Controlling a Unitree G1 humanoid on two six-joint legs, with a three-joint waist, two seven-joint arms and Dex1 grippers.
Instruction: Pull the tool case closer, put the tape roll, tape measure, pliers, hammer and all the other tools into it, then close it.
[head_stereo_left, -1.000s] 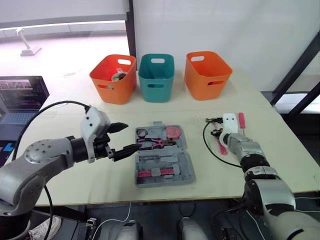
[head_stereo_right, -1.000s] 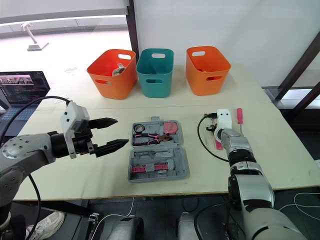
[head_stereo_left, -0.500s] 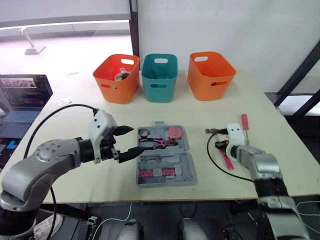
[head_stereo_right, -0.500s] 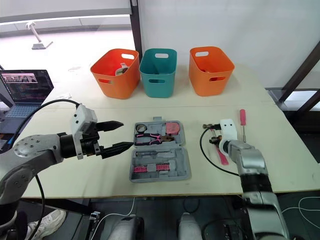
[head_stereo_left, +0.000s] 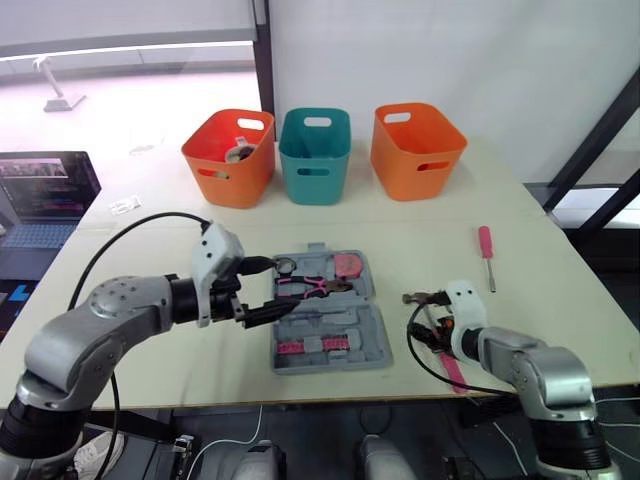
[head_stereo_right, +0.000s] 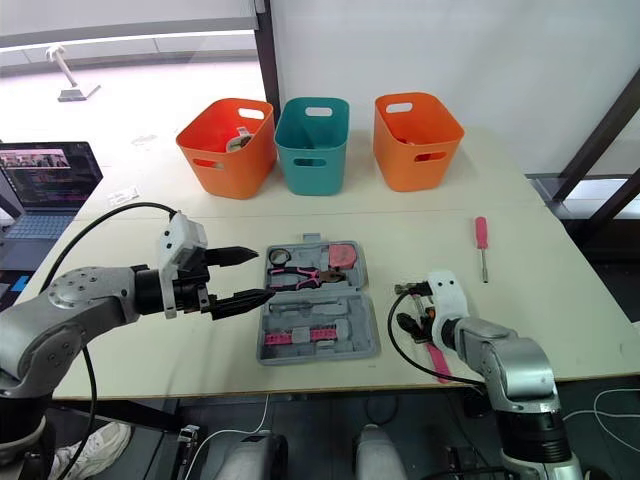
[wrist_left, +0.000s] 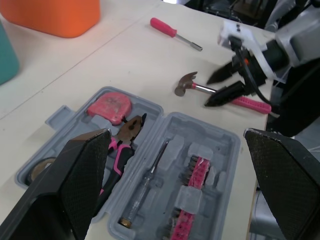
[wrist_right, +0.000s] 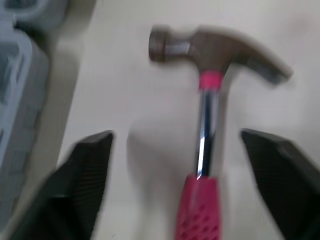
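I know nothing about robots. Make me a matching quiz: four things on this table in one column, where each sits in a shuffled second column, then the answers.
1. hammer
2. screwdriver
3. pliers
4. teal bin

A. between the two orange bins
B. inside the open tool case
C. on the table, between the open fingers of the right gripper
D. alone on the table, off to the right of the case

Pairs: 1-C, 2-D, 3-B, 4-A.
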